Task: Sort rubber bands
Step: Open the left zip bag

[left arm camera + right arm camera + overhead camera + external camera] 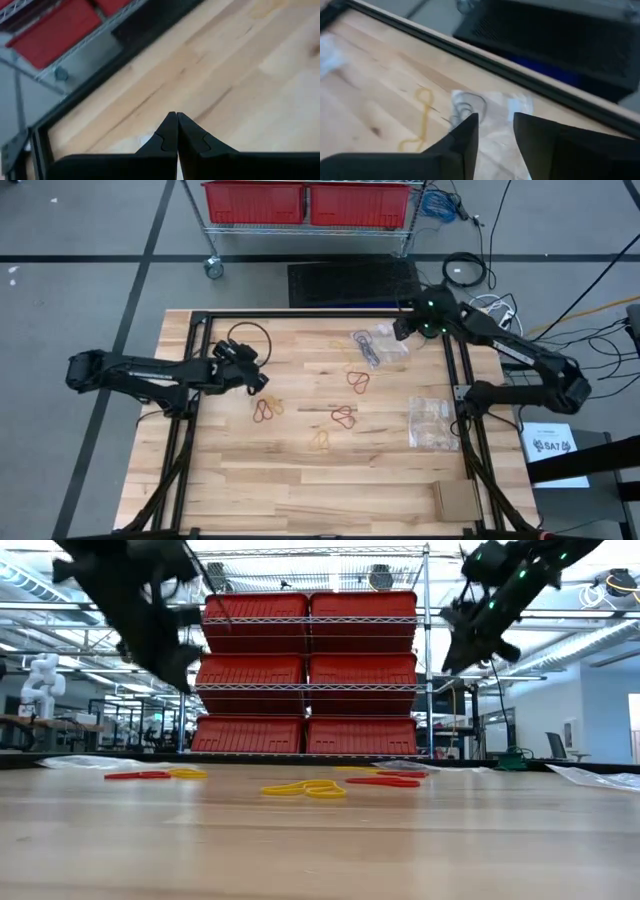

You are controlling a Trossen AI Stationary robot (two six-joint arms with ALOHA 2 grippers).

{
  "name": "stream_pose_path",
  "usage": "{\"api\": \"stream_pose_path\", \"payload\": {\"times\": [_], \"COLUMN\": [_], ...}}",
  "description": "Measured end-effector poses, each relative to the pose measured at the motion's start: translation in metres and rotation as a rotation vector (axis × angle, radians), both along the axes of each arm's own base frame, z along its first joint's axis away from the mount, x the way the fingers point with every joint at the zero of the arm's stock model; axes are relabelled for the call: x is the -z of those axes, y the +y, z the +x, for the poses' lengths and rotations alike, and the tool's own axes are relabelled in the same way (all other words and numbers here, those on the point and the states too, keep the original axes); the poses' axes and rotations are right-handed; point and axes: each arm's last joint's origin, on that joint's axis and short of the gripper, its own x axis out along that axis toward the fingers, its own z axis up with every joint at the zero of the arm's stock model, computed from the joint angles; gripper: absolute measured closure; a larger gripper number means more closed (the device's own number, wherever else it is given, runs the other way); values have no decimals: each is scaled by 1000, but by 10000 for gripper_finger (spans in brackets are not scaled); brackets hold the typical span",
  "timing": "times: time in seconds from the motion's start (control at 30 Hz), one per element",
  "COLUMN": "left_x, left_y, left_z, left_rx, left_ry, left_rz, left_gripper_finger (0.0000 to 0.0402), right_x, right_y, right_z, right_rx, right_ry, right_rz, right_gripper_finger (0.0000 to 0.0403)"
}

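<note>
Rubber bands lie scattered over the middle of the wooden table: red and yellow loops in small clusters, with a few dark ones on a clear plastic bag near the far edge.

Left gripper: raised above the table just beside a red and yellow cluster. Its fingers are pressed together with nothing between them.

Right gripper: positioned at the far right side, just beside the clear bag. Its fingers stand apart and hold nothing.

View differences:
- The right wrist view shows a yellow band on the wood next to the bag, and dark loops on the plastic close to the fingertips.
- The low view shows both grippers well above the table surface, with the bands lying flat beneath; height cannot be judged from the high view.
- The high and low views show a second clear bag near the right edge.
</note>
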Motion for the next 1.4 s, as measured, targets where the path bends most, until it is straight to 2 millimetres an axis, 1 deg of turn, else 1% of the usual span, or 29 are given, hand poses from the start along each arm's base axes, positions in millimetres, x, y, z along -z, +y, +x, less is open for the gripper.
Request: {"api": "stream_pose_path", "payload": {"times": [0.07,0.13,0.23,0.27,0.4,0.53,0.63,0.7,0.8,0.9,1.0,1.1,1.23,1.33,1.4], "left_x": [15,28,43,47,63,81,88,91,92,88,82,78,66,52,41], "left_y": [7,16,26,29,36,39,42,44,46,47,47,44,37,33,30], "left_z": [4,5,7,7,7,11,21,30,44,55,64,70,71,64,56], "left_rx": [-5,-35,-89,-110,-172,-159,-120,-65,48,157,250,334,377,339,300], "left_ry": [37,96,158,169,212,263,240,187,84,3,-42,-33,-39,-33,-15], "left_rz": [-15,-40,-76,-88,-159,-240,-226,-233,-262,-275,-279,-272,-237,-188,-156], "left_gripper_finger": [401,401,401,401,401,401,400,400,400,400,400,400,400,400,400], "right_x": [-6,-10,-12,-12,-12,-12,-12,-13,-15,-19,-21,-19,-8,3,10], "right_y": [9,17,28,31,43,52,56,58,61,63,65,70,78,85,91], "right_z": [0,3,10,12,20,25,28,29,33,36,43,54,74,91,104], "right_rx": [-21,-39,-81,-97,-131,-179,-201,-211,-226,-241,-278,-348,-437,-498,-545], "right_ry": [-15,-15,-7,0,13,10,5,-8,-34,-76,-101,-90,-62,-46,-45], "right_rz": [-29,-56,-82,-90,-109,-110,-111,-114,-127,-153,-194,-230,-249,-258,-274], "right_gripper_finger": [310,338,386,394,395,401,402,402,402,402,402,401,401,401,399]}}
